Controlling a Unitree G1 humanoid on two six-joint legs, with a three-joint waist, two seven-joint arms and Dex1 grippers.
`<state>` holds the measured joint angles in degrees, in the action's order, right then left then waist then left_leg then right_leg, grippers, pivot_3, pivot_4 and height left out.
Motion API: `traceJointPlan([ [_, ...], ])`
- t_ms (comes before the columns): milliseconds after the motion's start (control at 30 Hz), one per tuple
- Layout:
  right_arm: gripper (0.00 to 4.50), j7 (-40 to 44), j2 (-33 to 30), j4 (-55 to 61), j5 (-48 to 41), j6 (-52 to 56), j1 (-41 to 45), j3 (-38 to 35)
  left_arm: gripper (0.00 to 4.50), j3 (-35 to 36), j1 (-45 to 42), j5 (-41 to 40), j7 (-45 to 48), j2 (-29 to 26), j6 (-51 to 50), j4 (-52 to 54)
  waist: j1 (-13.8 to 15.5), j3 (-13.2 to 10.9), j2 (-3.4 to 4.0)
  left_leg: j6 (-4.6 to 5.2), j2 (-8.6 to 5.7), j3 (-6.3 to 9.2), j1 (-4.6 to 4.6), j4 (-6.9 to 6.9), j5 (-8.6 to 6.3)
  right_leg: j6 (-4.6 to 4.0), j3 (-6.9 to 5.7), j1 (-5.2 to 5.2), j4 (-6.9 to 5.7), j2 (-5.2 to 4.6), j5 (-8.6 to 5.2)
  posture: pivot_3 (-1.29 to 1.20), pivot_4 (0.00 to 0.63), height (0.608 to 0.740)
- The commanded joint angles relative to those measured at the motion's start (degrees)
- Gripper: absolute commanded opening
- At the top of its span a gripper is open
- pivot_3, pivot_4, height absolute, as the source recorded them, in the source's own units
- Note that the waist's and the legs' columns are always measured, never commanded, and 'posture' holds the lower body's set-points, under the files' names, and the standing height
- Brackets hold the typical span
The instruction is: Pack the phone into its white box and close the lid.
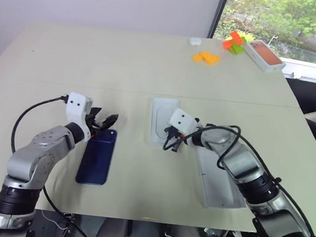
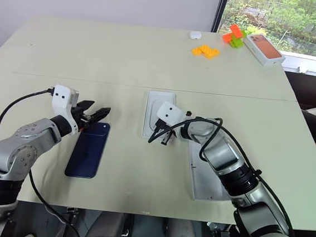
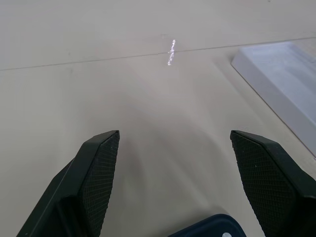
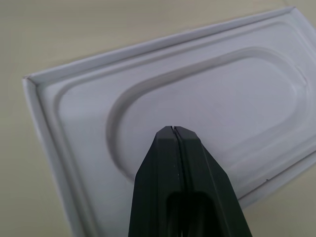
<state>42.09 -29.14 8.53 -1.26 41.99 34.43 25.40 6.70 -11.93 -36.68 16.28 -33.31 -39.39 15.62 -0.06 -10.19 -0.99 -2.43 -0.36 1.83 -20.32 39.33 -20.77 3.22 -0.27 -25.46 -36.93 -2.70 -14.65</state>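
Flat on table [image 1: 68, 59]: slim glossy navy phone [image 1: 97, 156].

phone [image 1: 97, 156]: glossy | table [image 1: 96, 62]: matt | insert card [image 4: 207, 98]: smooth, matt

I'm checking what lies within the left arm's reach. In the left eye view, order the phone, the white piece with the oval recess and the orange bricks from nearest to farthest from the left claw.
1. The phone, right beneath the left claw.
2. The white piece with the oval recess, mid-table toward the right arm.
3. The orange bricks, far side near the window.
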Motion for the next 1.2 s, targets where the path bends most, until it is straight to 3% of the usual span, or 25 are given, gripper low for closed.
traceJointPlan([
  [33, 0.03, -3.9, 2.6, -2.5, 1.0, -0.5, 2.7, -3.6, 3.82, 2.3, 0.1, 0.6, 0.7, 0.2, -0.1, 2.1, -0.4, 0.0, 0.00, 0.00, 0.00, 0.00, 0.00, 0.00, 0.00, 0.00, 0.00, 0.00, 0.00, 0.00, 0.00, 0.00, 0.150, 0.740],
  [367, 0.03, -9.3, 7.9, -23.4, 6.3, -11.4, 12.6, -4.1, 3.82, 3.3, -0.8, 1.6, 1.9, 1.1, -0.1, 2.0, -0.9, 0.0, 0.01, -0.08, 0.01, -0.02, 0.02, 0.02, 0.11, -0.05, 0.00, -0.05, -0.15, 0.02, 0.04, 0.00, 0.150, 0.740],
  [467, 0.03, -8.1, 7.7, -23.6, 6.4, -14.7, 12.7, -5.0, 3.82, 4.0, -0.4, 3.6, 1.8, 0.0, 0.9, 2.1, -0.9, 0.0, 0.01, -0.06, -0.02, -0.03, -0.03, 0.02, 0.11, -0.05, 0.00, -0.08, -0.14, -0.02, 0.04, 0.00, 0.150, 0.740],
  [667, 0.03, -0.4, 3.4, -10.2, 0.0, -23.1, 5.7, -10.1, 3.82, 12.8, 3.6, -0.7, 2.9, -2.0, -2.6, 6.7, -0.9, 0.0, 0.01, -0.03, 0.00, -0.02, -0.07, -0.01, 0.09, -0.05, 0.00, -0.11, -0.08, -0.02, 0.04, 0.00, 0.150, 0.740],
  [733, 0.00, 2.1, 1.7, -4.3, -3.1, -22.9, 2.5, -12.5, 4.33, 16.4, 7.6, -4.0, 4.8, -3.2, -5.0, 9.5, -1.0, 0.0, 0.01, 0.01, 0.00, -0.03, -0.06, -0.01, 0.07, -0.05, 0.01, -0.10, -0.06, -0.04, 0.04, 0.00, 0.150, 0.740],
  [933, 0.00, 8.1, -3.6, 12.0, -10.8, -17.5, -7.4, -15.9, 4.45, 23.5, 20.1, -5.7, 10.2, -7.5, -7.3, 12.3, -0.7, 0.0, 0.02, 0.30, 0.02, 0.00, 0.03, -0.02, -0.09, -0.05, 0.01, -0.03, -0.12, -0.04, 0.04, 0.00, 0.150, 0.740],
  [1200, 0.00, 9.8, -7.3, 26.5, -19.7, -7.8, -13.6, -16.0, 4.45, 30.1, 26.7, -4.0, 14.1, -9.2, -6.3, 5.0, -0.9, 0.0, 0.01, 0.39, 0.03, -0.01, 0.31, -0.01, -0.01, -0.21, -0.02, 0.18, -0.20, -0.01, 0.14, 0.00, 0.150, 0.740],
])
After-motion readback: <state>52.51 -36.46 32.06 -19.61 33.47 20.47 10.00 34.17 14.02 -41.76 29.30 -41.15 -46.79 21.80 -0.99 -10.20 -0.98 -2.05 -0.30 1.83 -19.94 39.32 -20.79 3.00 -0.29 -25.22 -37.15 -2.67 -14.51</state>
